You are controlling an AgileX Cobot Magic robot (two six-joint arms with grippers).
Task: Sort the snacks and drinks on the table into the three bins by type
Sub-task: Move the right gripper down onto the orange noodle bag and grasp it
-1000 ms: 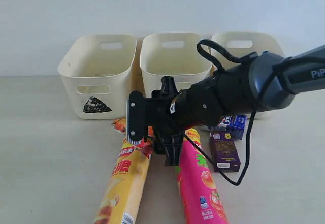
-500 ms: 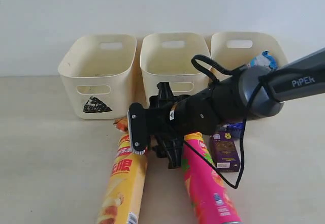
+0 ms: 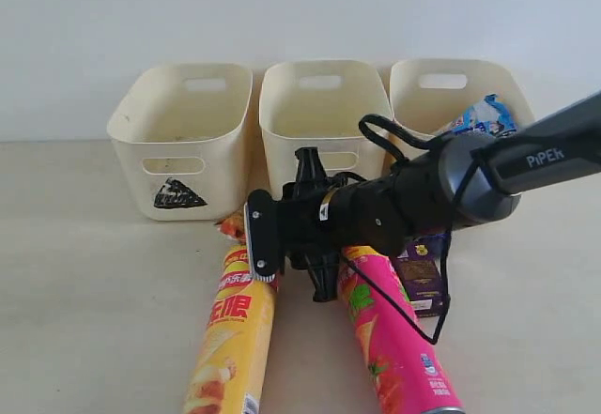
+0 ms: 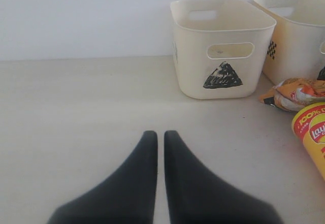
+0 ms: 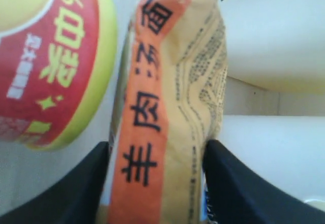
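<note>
Lowered, right claw (image 5: 155, 183) now straddles orange packet (image 5: 162, 107).

- "PiPER": white letters on my right arm (image 3: 545, 158), on the dark link.
- "100%" and "Lay" (cut off at the picture's edge): end of the yellow chip tube (image 4: 311, 132).
- "羊肉": black on the orange stripe of the orange packet (image 5: 167, 112). The fine print beside it is unreadable.
- Black scribbled triangle: front of the left bin (image 3: 221, 165).

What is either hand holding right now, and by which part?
Left hand holds nothing. Right hand straddles the orange packet across its width; a firm grip cannot be told.
</note>
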